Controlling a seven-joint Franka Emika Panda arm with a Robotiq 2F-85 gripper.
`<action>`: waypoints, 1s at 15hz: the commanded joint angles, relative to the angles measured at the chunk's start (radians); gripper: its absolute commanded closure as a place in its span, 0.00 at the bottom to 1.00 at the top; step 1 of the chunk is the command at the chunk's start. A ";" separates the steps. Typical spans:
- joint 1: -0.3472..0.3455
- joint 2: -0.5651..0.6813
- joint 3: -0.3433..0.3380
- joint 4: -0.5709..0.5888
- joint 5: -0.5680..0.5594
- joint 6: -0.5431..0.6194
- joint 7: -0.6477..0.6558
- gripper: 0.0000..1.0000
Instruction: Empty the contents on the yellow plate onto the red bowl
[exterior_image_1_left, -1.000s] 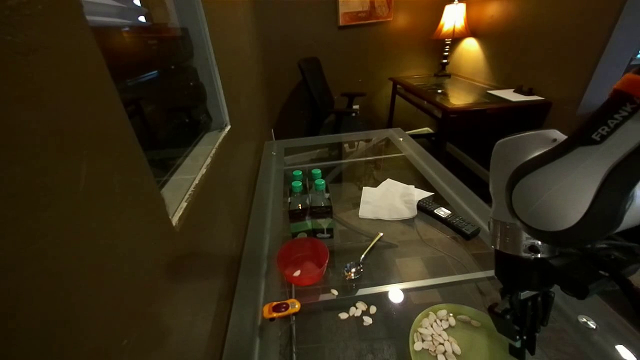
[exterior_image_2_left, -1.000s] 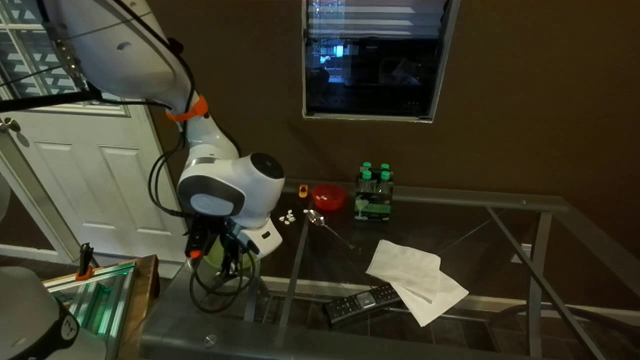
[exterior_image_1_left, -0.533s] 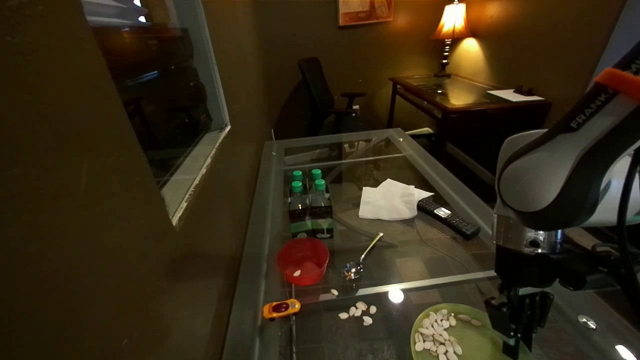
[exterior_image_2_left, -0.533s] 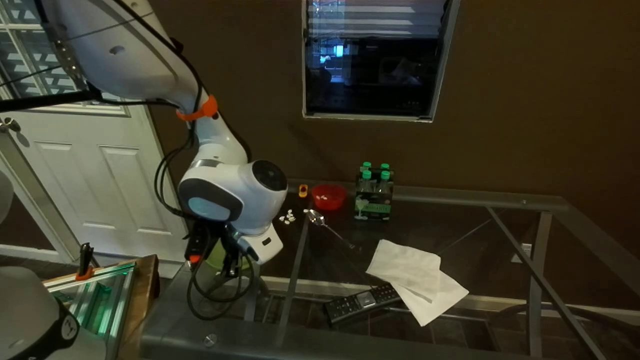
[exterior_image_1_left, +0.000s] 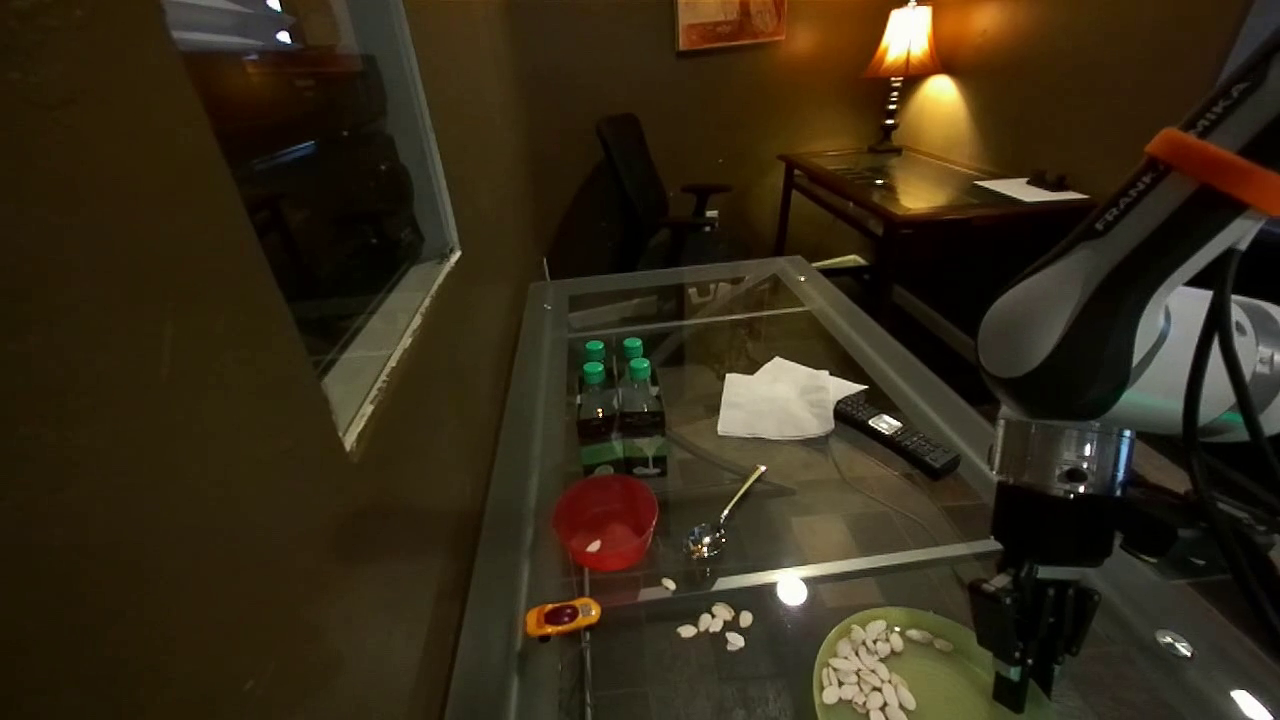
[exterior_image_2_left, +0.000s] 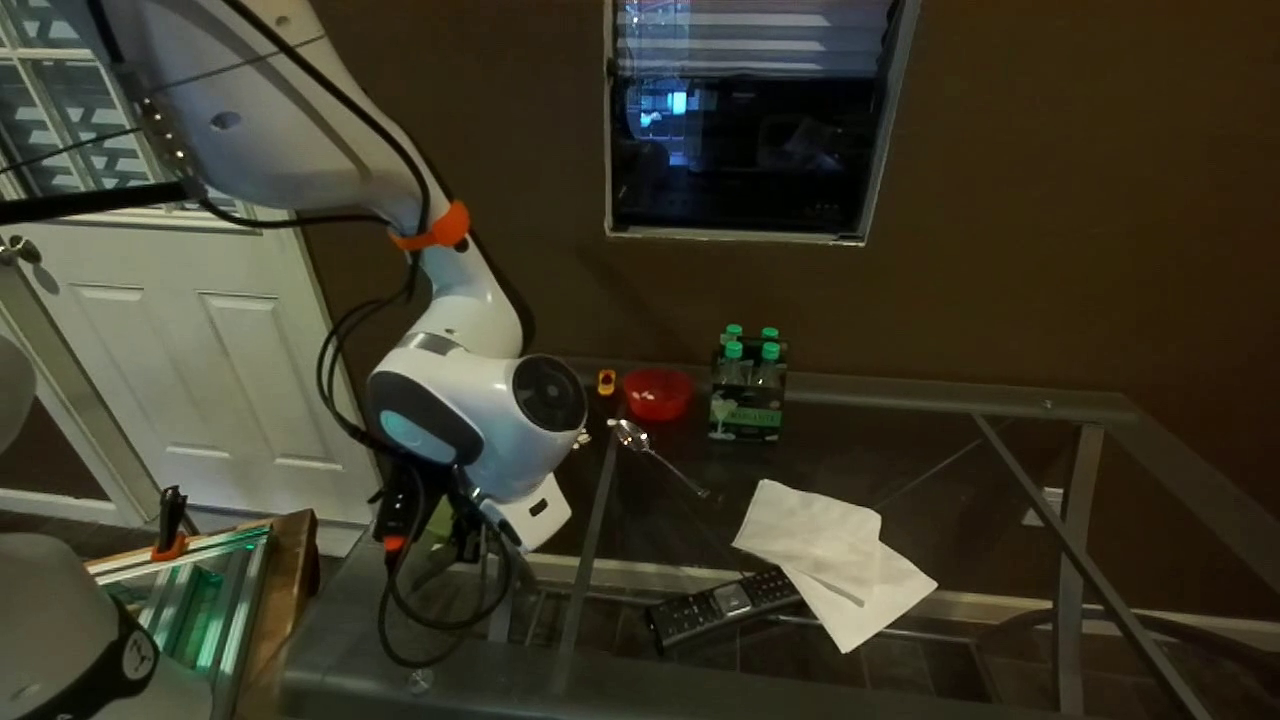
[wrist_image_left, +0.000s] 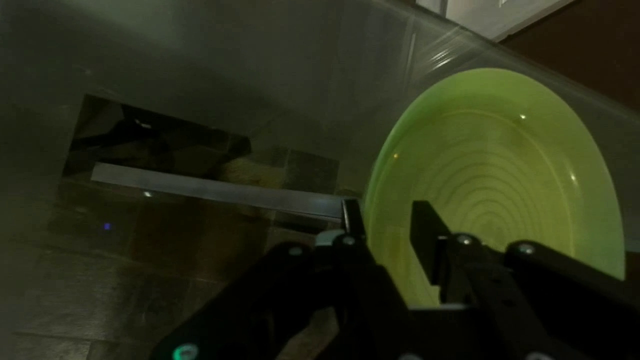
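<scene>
Yellow-green plate (exterior_image_1_left: 945, 685) slides slightly nearer the red bowl (exterior_image_1_left: 606, 522); gripper (wrist_image_left: 386, 217), half-parted around the plate's rim, holds nothing: pinch firmly, lift level.

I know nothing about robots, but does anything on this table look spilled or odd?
Yes: several small flat whitish seed-like pieces lie loose on the clear glass table, between the round yellow-green plate and the small round red bowl. They seem spilled: similar pieces sit on the plate and in the bowl.
</scene>
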 joint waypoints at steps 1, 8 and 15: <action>-0.018 0.041 -0.005 0.027 0.075 -0.023 -0.094 0.88; -0.025 0.050 -0.011 0.029 0.067 -0.047 -0.171 0.99; -0.008 -0.018 -0.045 0.017 -0.110 -0.044 -0.067 0.99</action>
